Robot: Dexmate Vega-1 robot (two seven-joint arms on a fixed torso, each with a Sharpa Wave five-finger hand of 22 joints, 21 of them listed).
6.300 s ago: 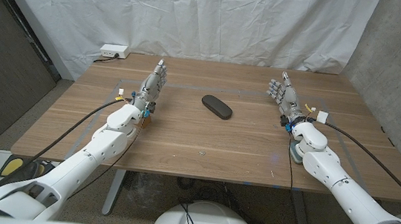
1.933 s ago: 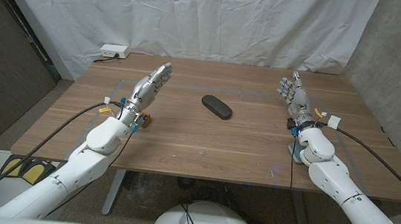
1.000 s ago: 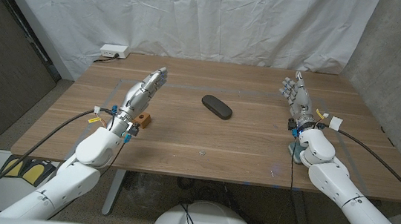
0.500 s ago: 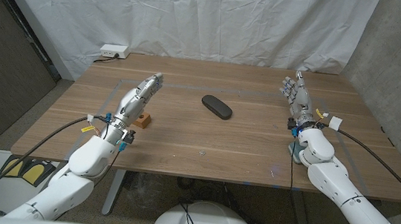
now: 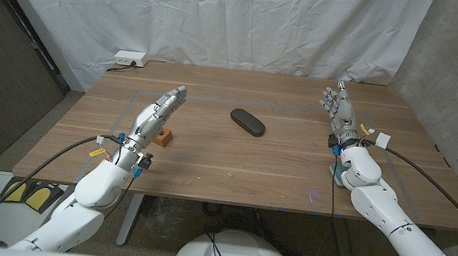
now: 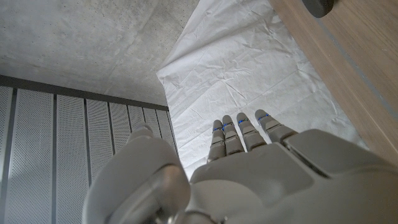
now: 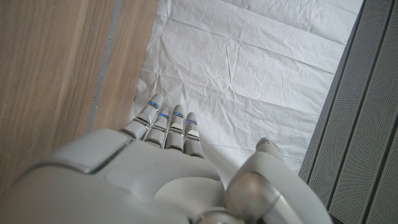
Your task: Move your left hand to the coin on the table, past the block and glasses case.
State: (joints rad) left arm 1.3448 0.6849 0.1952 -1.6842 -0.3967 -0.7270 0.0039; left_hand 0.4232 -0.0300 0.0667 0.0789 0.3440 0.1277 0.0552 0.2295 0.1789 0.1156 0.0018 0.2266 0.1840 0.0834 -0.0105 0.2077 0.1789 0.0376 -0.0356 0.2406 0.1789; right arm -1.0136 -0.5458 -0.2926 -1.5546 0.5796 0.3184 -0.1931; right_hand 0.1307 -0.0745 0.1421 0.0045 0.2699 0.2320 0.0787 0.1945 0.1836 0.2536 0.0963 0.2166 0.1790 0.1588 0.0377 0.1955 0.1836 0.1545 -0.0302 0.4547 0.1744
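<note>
**Left hand raised and empty, fingers straight, above the block**

The left hand (image 5: 155, 116) holds nothing; its fingers are stretched out close together, pointing toward the table's far side, and it touches nothing. A small orange-brown block (image 5: 163, 136) sits on the wooden table (image 5: 234, 158) just beside it, partly hidden by the hand. The dark glasses case (image 5: 247, 121) lies well apart, near the table's middle. A tiny speck at (image 5: 229, 175) may be the coin; it is too small to be sure. The right hand (image 5: 339, 112) stands empty with fingers extended, near the table's right edge.
</note>
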